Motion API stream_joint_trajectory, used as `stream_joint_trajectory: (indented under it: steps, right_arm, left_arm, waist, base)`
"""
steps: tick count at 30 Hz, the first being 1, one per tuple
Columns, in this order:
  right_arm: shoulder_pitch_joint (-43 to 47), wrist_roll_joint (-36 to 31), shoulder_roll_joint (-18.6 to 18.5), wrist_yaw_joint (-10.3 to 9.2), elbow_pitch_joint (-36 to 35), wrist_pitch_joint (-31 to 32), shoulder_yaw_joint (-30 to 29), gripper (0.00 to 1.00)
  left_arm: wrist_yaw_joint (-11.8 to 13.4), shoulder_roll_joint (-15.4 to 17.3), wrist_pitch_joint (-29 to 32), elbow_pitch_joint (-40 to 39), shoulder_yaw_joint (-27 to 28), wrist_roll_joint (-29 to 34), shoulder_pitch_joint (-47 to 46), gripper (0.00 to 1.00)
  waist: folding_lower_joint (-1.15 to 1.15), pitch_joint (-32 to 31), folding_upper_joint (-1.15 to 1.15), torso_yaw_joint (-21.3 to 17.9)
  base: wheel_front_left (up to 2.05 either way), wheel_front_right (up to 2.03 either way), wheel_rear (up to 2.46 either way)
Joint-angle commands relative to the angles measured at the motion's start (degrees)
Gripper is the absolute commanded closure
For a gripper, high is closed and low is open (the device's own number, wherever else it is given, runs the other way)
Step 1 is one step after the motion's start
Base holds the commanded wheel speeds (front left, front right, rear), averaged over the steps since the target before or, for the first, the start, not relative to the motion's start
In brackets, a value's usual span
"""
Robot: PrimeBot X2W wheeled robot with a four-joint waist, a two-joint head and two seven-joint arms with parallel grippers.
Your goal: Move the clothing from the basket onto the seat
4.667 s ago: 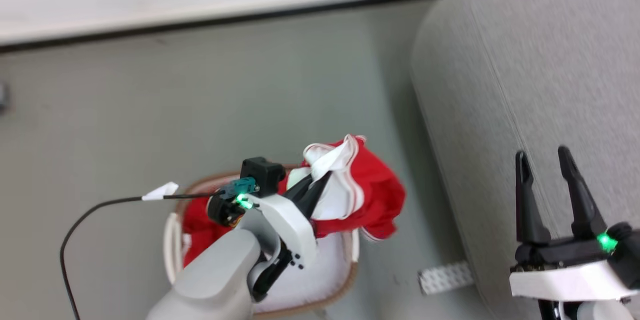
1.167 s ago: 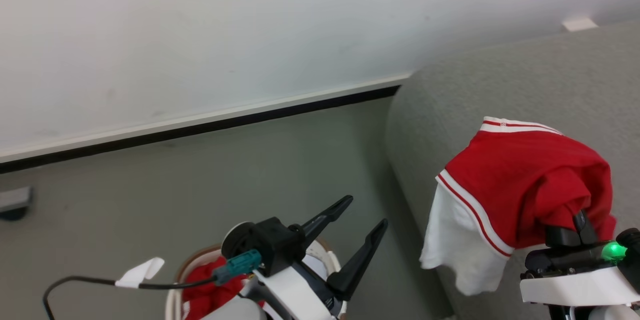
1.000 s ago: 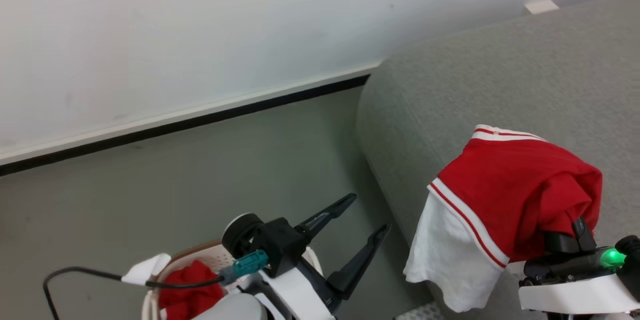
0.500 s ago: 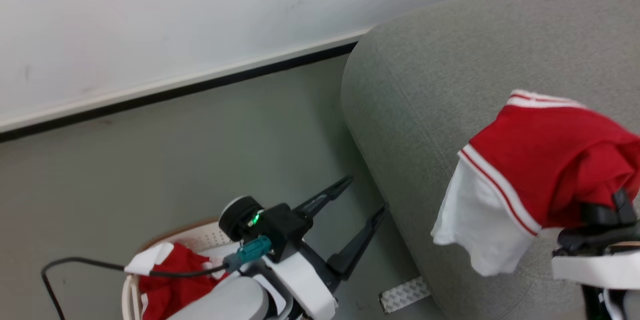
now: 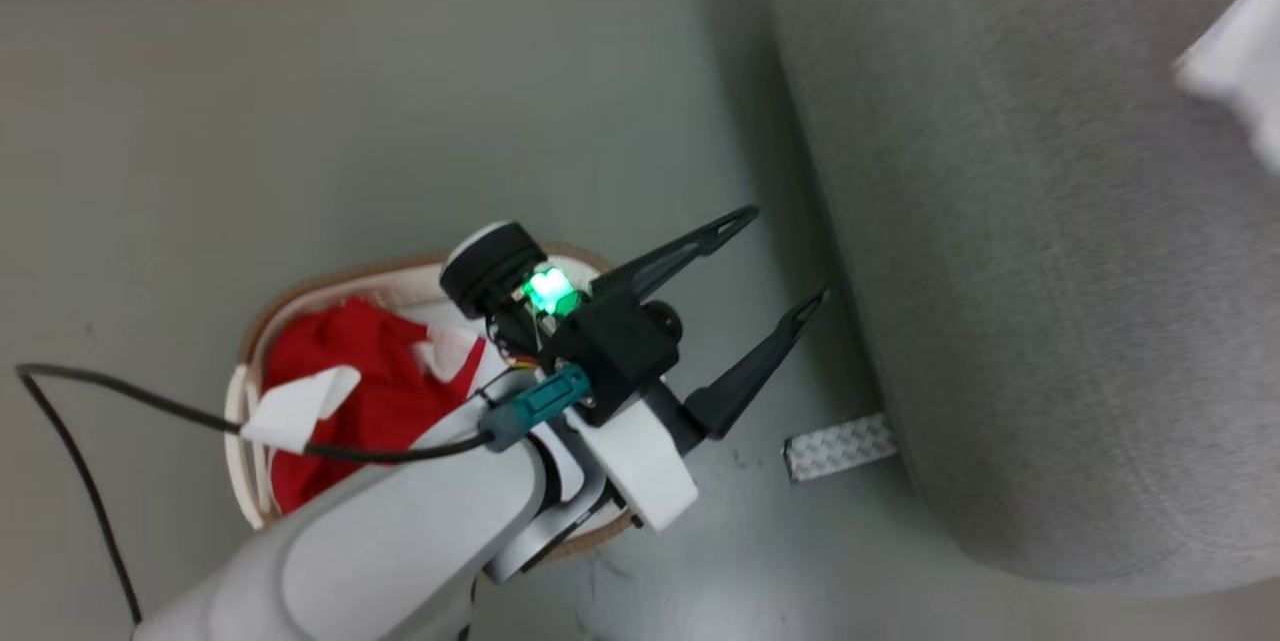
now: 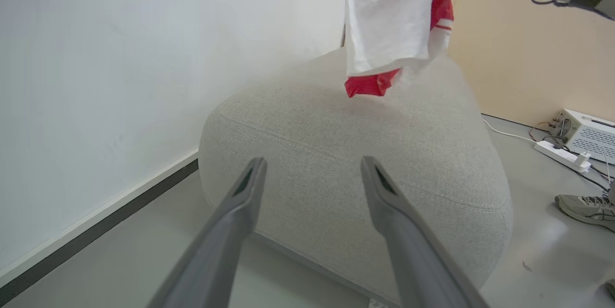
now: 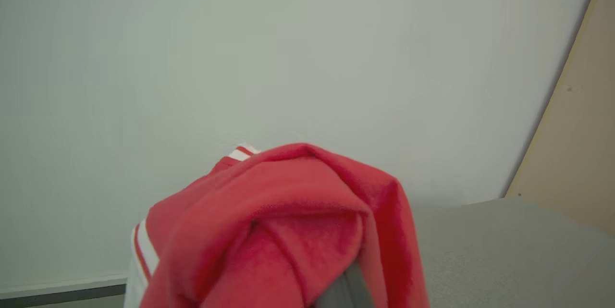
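The cream basket (image 5: 300, 286) with a brown rim stands on the floor at lower left, with red clothing (image 5: 340, 391) bunched inside. My left gripper (image 5: 785, 256) hovers open and empty between the basket and the seat (image 5: 1000, 271), fingers pointing at the seat's edge; the left wrist view shows the same spread gripper (image 6: 312, 164) facing the grey seat (image 6: 360, 154). A red and white garment (image 6: 389, 24) hangs above the seat's far side. In the right wrist view that garment (image 7: 288, 231) drapes over my right gripper (image 7: 338, 291), which is shut on it.
A white patterned strip (image 5: 838, 446) lies on the floor at the seat's base. A black cable (image 5: 100, 391) trails off my left arm. Right of the seat are a power strip (image 6: 559, 152), a white box (image 6: 588, 135) and a person's shoe (image 6: 586, 207). A white wall (image 6: 96, 82) stands to the left.
The head camera has tipped down, so the wall left that view. My right gripper has carried the garment out past the upper right, further over the seat. The left gripper has opened.
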Motion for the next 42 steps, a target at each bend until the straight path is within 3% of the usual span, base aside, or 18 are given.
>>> stream_joint_trajectory:
  steps: [1, 6, 14, 15, 16, 18, 19, 29, 36, 42]
  right_arm:
    - [-3.47, 0.66, -1.81, -0.12, 2.34, 0.45, -0.41, 1.0]
    - [-13.43, -0.6, -8.41, -0.13, 12.57, 0.71, -0.72, 1.0]
    - [-19.04, -5.71, -10.79, -0.13, 26.24, 4.28, 7.97, 1.0]
    - [-19.36, -5.98, -10.62, -0.13, 27.74, 5.13, 9.42, 0.9]
    - [-19.77, -6.01, -10.66, -0.13, 29.33, 5.86, 10.35, 0.71]
    - [-20.36, -5.69, -11.0, -0.13, 31.43, 6.39, 12.54, 0.41]
    - [-20.36, -5.39, -11.24, -0.13, 32.22, 6.34, 13.61, 0.0]
    - [-16.56, 0.19, -12.62, -0.13, 32.44, 8.45, 28.78, 0.0]
    - [-10.39, 5.07, -16.39, -0.13, 25.23, 6.68, 38.05, 0.0]
    - [-6.19, 7.74, -20.23, -0.13, 16.08, 3.76, 39.67, 0.0]
  left_arm:
    - [-0.22, 0.54, 0.05, -0.3, 0.16, 0.89, -1.31, 0.0]
    - [-0.27, -0.34, 0.05, -1.03, 0.2, 1.53, -3.35, 0.0]
    - [0.11, -0.98, -1.08, -0.13, 0.67, 1.54, -4.35, 0.0]
    - [0.21, -1.04, -1.23, 0.03, 0.71, 1.43, -4.36, 0.0]
    - [0.25, -1.07, -1.44, 0.2, 0.77, 1.3, -4.38, 0.0]
    - [0.2, -1.23, -1.69, 0.6, 0.77, 1.07, -4.33, 0.0]
    - [0.21, -1.31, -1.95, 0.82, 0.75, 0.94, -4.18, 0.0]
    - [0.7, -1.26, -4.41, 3.71, 1.12, -1.32, -1.17, 0.0]
    - [2.85, 0.96, -6.87, 4.61, 3.07, -4.01, 4.46, 0.0]
    - [5.79, 2.72, -8.72, 3.08, 6.03, -6.64, 10.08, 0.0]
  waist:
    - [-0.02, 7.45, 0.0, 4.66]
    - [-0.02, 11.73, 0.0, 7.97]
    - [-0.02, 13.64, 0.0, 10.54]
    - [-0.02, 13.68, 0.0, 10.68]
    - [-0.02, 13.68, 0.0, 10.79]
    - [-0.02, 13.38, 0.0, 10.99]
    - [-0.02, 13.07, 0.0, 11.04]
    - [-0.02, 4.6, 0.0, 9.97]
    - [-0.02, -4.96, 0.0, 9.68]
    - [-0.02, -13.32, 0.0, 11.38]
  base:
    - [0.0, 0.0, 0.0]
    - [0.0, 0.0, 0.0]
    - [0.0, 0.0, 0.0]
    - [0.0, 0.0, 0.0]
    - [0.0, 0.0, 0.0]
    - [0.0, 0.0, 0.0]
    - [0.0, 0.0, 0.0]
    - [0.0, 0.0, 0.0]
    - [0.0, 0.0, 0.0]
    - [0.0, 0.0, 0.0]
